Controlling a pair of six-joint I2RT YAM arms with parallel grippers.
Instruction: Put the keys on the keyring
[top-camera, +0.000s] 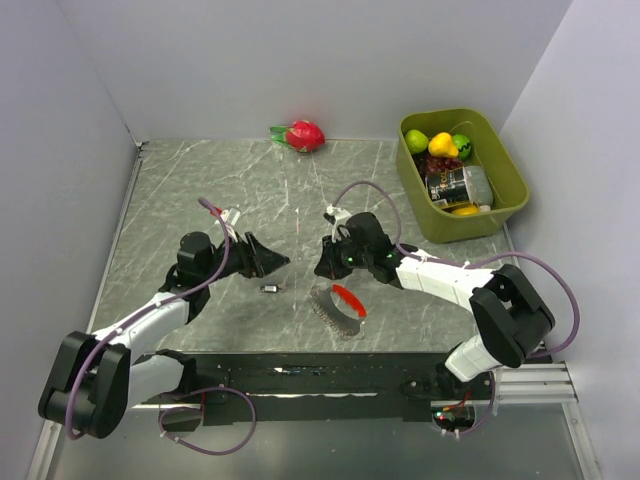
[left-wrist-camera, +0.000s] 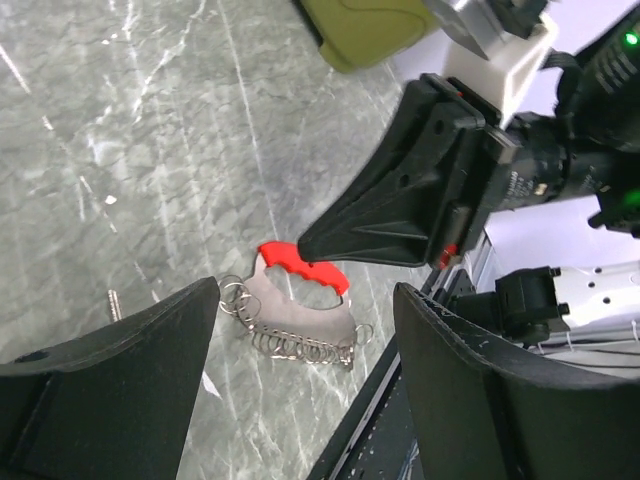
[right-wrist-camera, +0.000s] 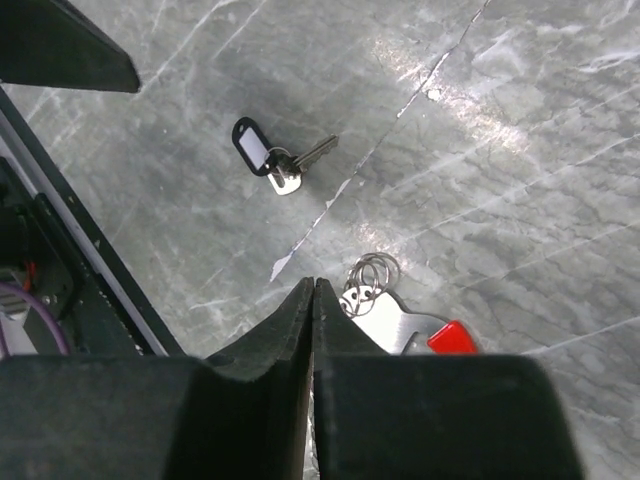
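Note:
The keys (top-camera: 269, 288) lie on the marble as one small silver key on a black tag (right-wrist-camera: 252, 148), just in front of my left gripper (top-camera: 272, 262). That gripper (left-wrist-camera: 305, 295) is open and holds nothing. The keyring (top-camera: 338, 305) is a silvery plate with a red crescent grip (left-wrist-camera: 300, 270) and a row of small rings (left-wrist-camera: 300, 345). It lies flat to the right of the key. My right gripper (top-camera: 328, 266) hovers at the keyring's back-left end. Its fingers are pressed together (right-wrist-camera: 315, 285), with nothing seen between them, beside the loose rings (right-wrist-camera: 370, 275).
A green bin (top-camera: 510, 165) with fruit and a can stands at the back right. A red dragon fruit (top-camera: 303, 135) lies against the back wall. A black rail (top-camera: 330, 375) runs along the near edge, close to the keyring.

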